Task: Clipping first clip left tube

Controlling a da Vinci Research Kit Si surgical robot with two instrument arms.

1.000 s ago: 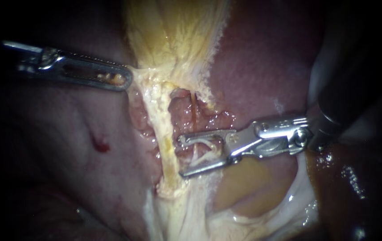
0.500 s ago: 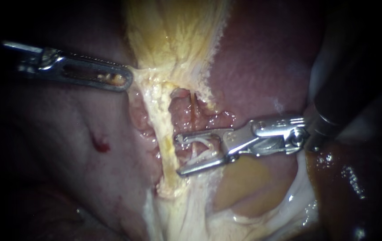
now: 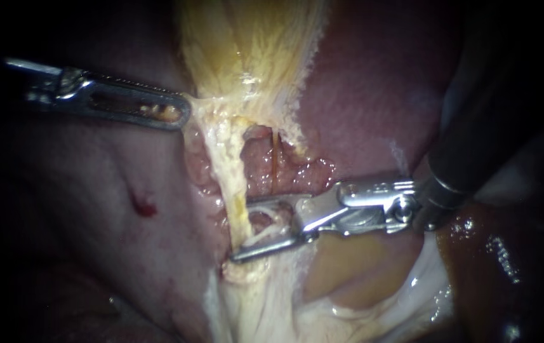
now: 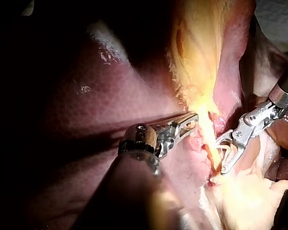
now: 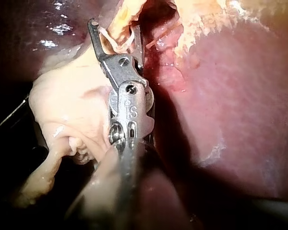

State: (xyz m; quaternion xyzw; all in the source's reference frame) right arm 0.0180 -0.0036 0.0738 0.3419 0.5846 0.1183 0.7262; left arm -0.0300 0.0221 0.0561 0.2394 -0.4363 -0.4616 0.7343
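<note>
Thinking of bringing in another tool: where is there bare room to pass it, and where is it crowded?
Free: liver between gallbladder and right instrument; pale tissue below left instrument. Crowded: left tube, where right jaws hold the clip.

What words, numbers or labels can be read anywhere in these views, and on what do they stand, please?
Right instrument: faint engraved marks on its metal body, too small to read.
Left instrument, clip, pale tissue, liver: no text.
</note>
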